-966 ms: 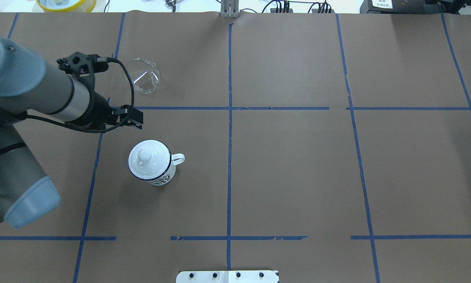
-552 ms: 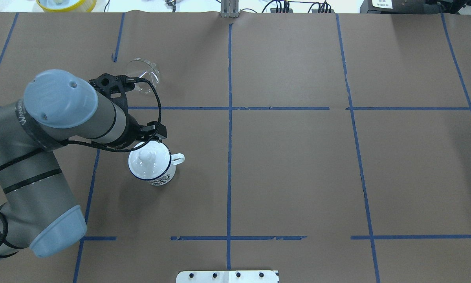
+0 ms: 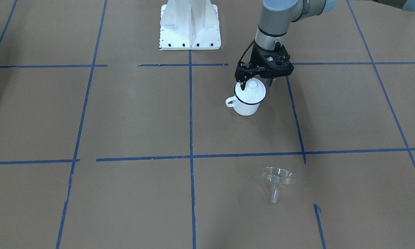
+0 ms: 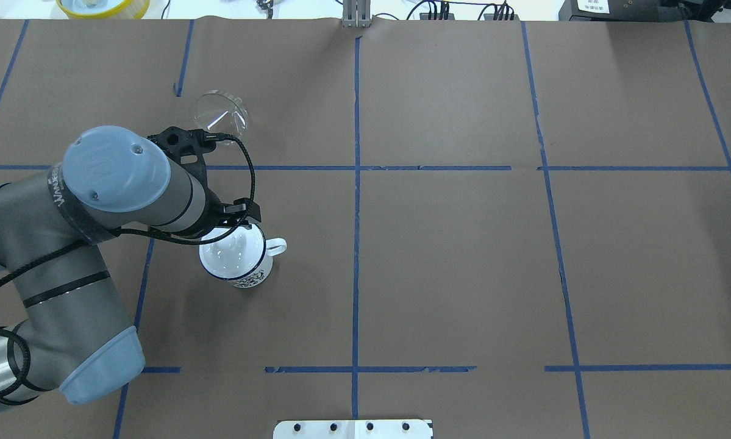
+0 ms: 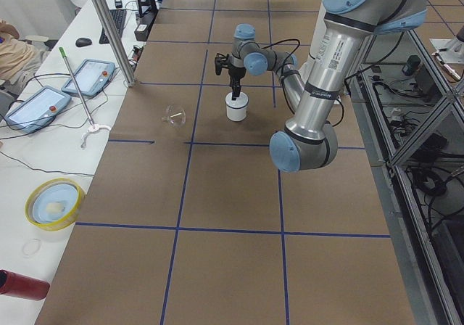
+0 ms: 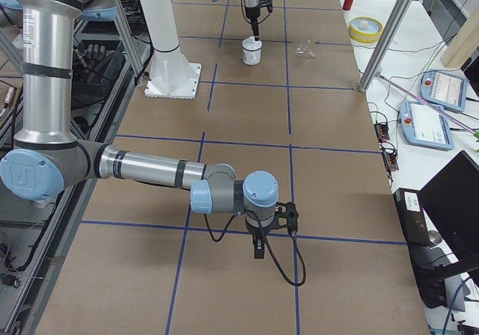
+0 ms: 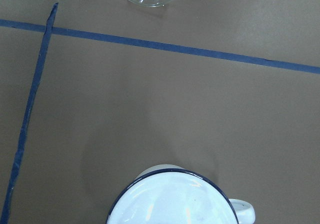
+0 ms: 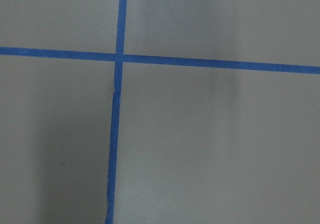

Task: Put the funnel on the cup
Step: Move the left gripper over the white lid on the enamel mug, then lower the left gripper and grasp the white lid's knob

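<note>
The cup [image 3: 247,105] is a white enamel mug with a dark blue rim, and a round white knobbed lid [image 3: 251,88] sits on it. It also shows in the overhead view [image 4: 249,275]. My left gripper [image 3: 255,83] hangs open just over the lid, one finger on each side of the knob. The left wrist view shows the lid [image 7: 172,199], not the fingers. The clear funnel [image 3: 278,177] lies apart on the paper, beyond the cup [image 4: 221,113]. My right gripper [image 6: 258,247] hovers far off over bare table; I cannot tell whether it is open or shut.
Brown paper with a blue tape grid [image 4: 356,167] covers the table. The white base plate [image 3: 190,31] stands at the robot's side. A yellow bowl [image 4: 103,6] sits past the far edge. A metal pole [image 5: 109,27] and pendants stand on the side bench.
My left arm has swung from beside the funnel toward the cup, and its gripper now sits over the lid. The cup and the funnel have not moved.
</note>
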Controlling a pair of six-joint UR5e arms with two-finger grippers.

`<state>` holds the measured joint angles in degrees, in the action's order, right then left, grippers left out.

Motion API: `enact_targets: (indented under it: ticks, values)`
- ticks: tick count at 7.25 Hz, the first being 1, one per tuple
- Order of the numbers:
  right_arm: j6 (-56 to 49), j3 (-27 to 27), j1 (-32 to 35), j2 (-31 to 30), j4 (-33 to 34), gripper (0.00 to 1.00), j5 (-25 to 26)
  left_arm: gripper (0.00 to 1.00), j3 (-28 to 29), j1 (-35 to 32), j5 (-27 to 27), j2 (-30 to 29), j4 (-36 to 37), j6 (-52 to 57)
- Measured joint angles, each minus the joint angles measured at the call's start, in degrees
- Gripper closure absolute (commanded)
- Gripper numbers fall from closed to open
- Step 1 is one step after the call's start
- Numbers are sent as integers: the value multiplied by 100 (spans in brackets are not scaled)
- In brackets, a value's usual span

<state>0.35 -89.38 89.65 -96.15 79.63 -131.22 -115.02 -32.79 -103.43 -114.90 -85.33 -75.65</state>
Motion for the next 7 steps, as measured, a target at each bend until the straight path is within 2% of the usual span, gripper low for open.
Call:
enact_targets:
  ticks: [4, 5, 7]
  values:
    - [0, 0, 0, 0, 0, 0, 0, 10, -15, 94, -43, 2, -1, -3]
    - [0, 0, 0, 0, 0, 0, 0, 21, -14, 134, -45, 2, -1, -7]
    - [0, 0, 0, 0, 0, 0, 0, 87, -28, 171, -50, 3, -1, -9]
